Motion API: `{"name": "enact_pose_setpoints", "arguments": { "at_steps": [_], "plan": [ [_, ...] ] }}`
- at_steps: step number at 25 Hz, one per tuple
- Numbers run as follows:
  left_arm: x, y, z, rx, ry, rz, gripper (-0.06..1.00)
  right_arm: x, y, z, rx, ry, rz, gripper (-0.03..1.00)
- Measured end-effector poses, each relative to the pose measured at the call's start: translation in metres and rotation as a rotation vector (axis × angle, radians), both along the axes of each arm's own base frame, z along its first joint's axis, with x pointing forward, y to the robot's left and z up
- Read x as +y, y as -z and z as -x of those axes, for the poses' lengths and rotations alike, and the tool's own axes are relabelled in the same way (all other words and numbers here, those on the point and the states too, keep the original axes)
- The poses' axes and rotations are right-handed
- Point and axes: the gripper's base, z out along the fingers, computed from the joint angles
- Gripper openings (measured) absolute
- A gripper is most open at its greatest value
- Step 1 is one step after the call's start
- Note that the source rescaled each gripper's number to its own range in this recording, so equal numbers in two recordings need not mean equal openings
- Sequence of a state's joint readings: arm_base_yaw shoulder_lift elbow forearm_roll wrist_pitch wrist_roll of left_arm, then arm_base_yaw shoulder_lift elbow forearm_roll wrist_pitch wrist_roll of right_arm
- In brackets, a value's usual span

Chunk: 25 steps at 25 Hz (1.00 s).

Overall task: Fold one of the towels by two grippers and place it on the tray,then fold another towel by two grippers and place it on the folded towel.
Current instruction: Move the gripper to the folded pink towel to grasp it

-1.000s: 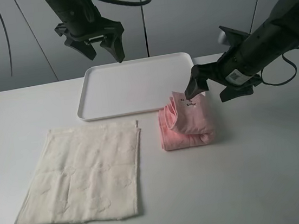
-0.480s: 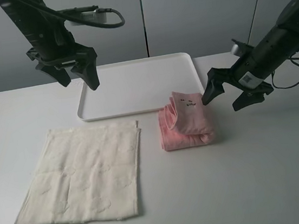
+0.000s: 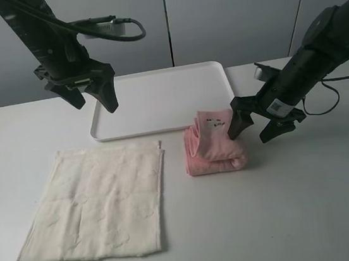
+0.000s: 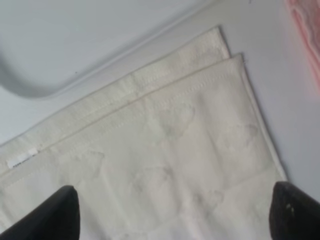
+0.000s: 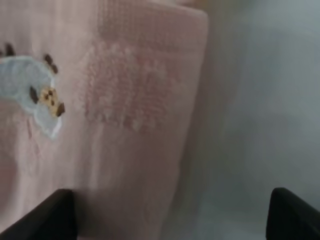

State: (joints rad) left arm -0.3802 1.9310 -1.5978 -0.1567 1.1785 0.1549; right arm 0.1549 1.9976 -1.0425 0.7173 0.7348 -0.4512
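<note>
The pale pink towel (image 3: 214, 146) lies folded in a thick bundle on the table, just in front of the white tray's (image 3: 158, 100) right front corner. My right gripper (image 3: 250, 134) is low at the bundle's right side, open, one finger against the towel's edge. In the right wrist view the pink towel (image 5: 115, 100) fills only the left part, by the left finger, with bare table between it and the right finger. The cream towel (image 3: 97, 200) lies spread flat at the front left. My left gripper (image 3: 93, 104) hangs open above the tray's left edge, holding nothing. The left wrist view looks down on the cream towel (image 4: 150, 150).
A corner of the tray (image 4: 60, 45) and a strip of pink towel (image 4: 307, 35) show in the left wrist view. Bare white table (image 3: 298, 204) stretches to the front and right. A grey wall and hanging cables stand behind the table.
My right gripper backed off to the right, then came down against the pink towel's right side with its jaws a little narrower. The left arm swung left from above the tray's back edge.
</note>
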Motion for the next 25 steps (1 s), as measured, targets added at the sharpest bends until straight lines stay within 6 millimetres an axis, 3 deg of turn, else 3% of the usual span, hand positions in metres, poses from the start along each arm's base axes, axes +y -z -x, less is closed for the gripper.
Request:
{"name": "enact_pose_setpoints", "arguments": {
  "at_steps": [10, 16, 25],
  "plan": [
    [0.0, 0.0, 0.0, -0.001, 0.004, 0.0, 0.98, 0.008, -0.001, -0.001, -0.014, 0.023, -0.019, 0.82],
    [0.0, 0.0, 0.0, -0.001, 0.004, 0.0, 0.98, 0.01, 0.013, -0.002, 0.027, 0.048, -0.038, 0.74],
    [0.0, 0.0, 0.0, -0.003, 0.003, 0.0, 0.98, 0.018, 0.014, -0.002, 0.013, 0.042, -0.087, 0.69]
  ]
}}
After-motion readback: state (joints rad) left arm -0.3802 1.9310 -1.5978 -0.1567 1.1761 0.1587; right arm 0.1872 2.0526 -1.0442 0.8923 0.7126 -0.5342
